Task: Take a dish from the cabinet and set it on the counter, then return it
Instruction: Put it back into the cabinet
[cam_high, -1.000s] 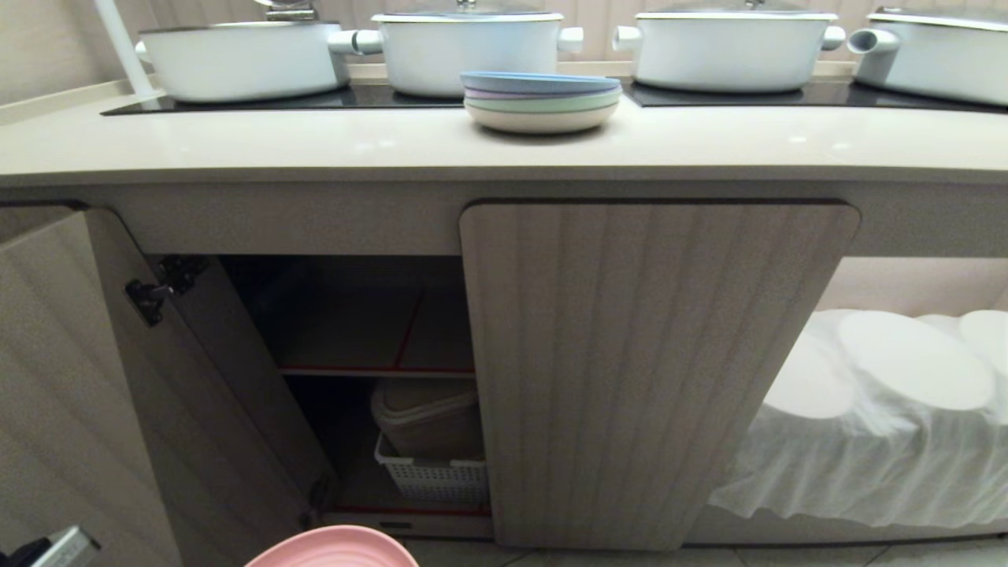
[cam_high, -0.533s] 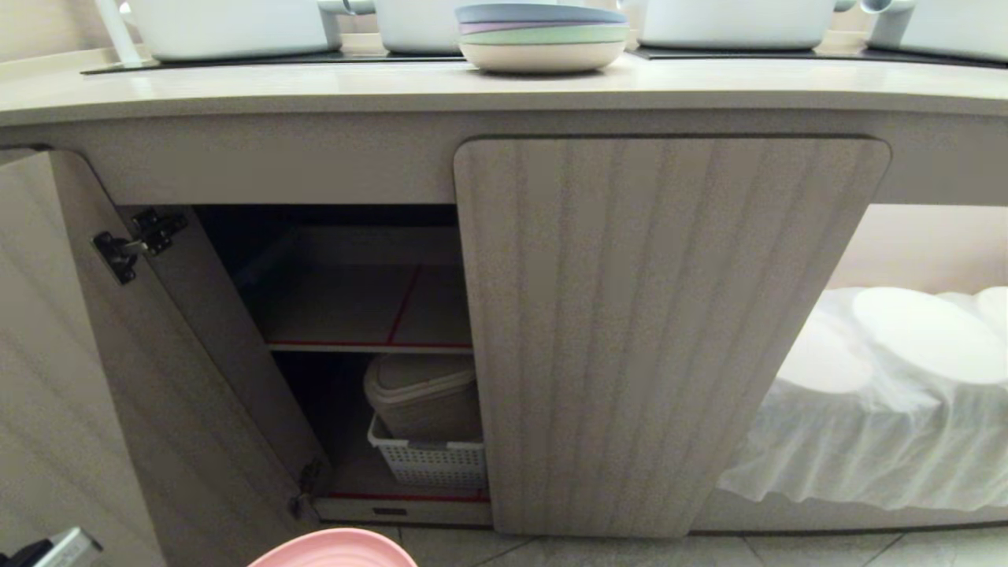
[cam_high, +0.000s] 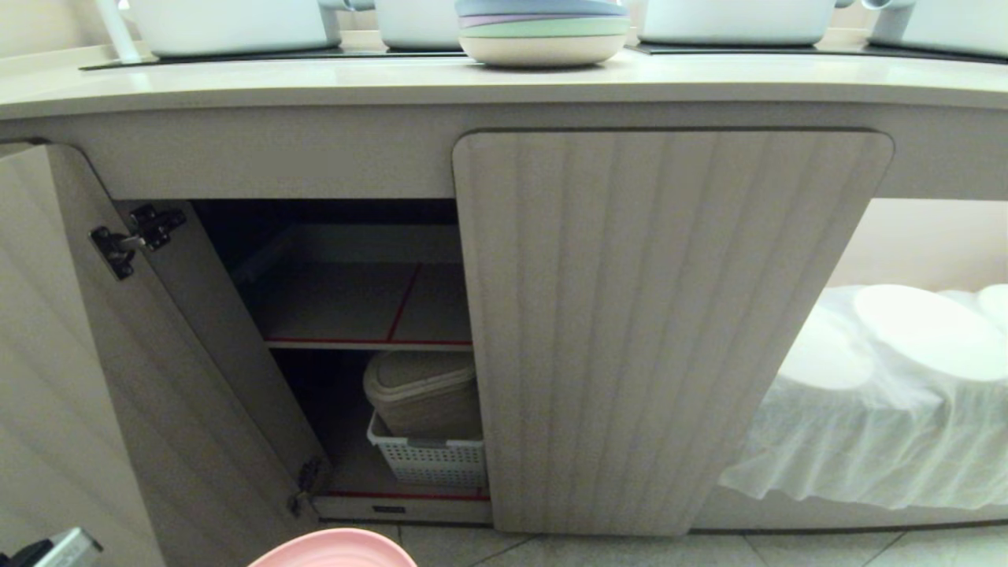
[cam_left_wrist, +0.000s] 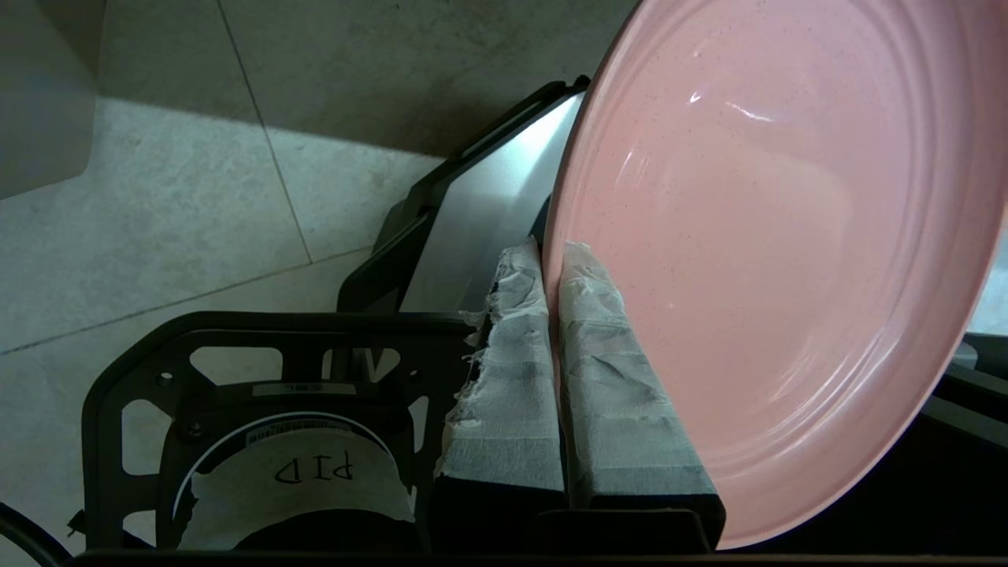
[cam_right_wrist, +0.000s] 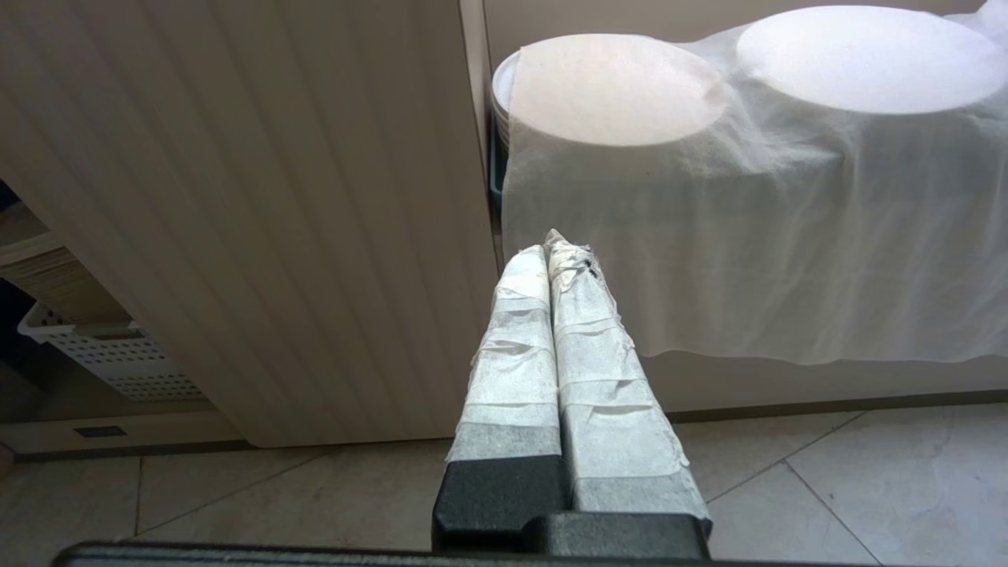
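Left gripper [cam_left_wrist: 551, 260] fingers clenched on rim of dish [cam_left_wrist: 780, 236], held low before the open cabinet [cam_high: 358, 299]. Right gripper [cam_right_wrist: 555, 252] fingers pressed together, empty, facing the closed door [cam_right_wrist: 260, 205].

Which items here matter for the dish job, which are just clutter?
In the job:
- pink dish, pinched at its rim by the left claw
- cabinet, left door open, red-edged shelf bare
- counter

Lying about:
- stacked pastel plates
- white pots
- lidded bin in a white basket
- cloth-draped plates
- right claw, shut, idle
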Motion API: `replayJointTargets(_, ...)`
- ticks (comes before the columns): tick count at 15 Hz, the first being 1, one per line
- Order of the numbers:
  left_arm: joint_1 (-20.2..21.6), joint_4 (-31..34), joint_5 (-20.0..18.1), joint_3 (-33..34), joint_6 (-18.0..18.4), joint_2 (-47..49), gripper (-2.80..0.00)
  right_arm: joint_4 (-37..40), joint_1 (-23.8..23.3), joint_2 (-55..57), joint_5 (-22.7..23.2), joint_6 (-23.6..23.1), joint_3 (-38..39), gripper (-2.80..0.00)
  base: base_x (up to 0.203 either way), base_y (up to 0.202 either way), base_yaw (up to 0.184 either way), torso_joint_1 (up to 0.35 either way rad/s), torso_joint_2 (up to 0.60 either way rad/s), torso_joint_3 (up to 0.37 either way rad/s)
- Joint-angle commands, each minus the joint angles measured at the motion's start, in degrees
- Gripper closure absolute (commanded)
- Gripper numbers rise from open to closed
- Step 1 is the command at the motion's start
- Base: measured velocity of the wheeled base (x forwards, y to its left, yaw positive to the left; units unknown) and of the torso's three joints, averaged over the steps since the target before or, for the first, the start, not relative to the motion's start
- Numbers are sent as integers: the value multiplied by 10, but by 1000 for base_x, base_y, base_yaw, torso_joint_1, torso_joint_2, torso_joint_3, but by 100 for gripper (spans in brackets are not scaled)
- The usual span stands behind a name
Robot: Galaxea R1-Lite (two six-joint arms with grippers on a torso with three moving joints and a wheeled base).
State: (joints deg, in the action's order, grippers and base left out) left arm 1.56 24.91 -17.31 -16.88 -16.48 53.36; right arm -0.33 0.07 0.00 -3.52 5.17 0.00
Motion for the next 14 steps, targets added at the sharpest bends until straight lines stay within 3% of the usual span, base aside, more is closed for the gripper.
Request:
replayJointTargets(1,0,1,-1,0,-1,2,0,0,0,0,0,0,0,0,0,0,0,0,0,0)
replayJointTargets(14,0,1,0,-1,-6,3,0,0,0,0,-1,0,0,0,0,0,0,0,0,0)
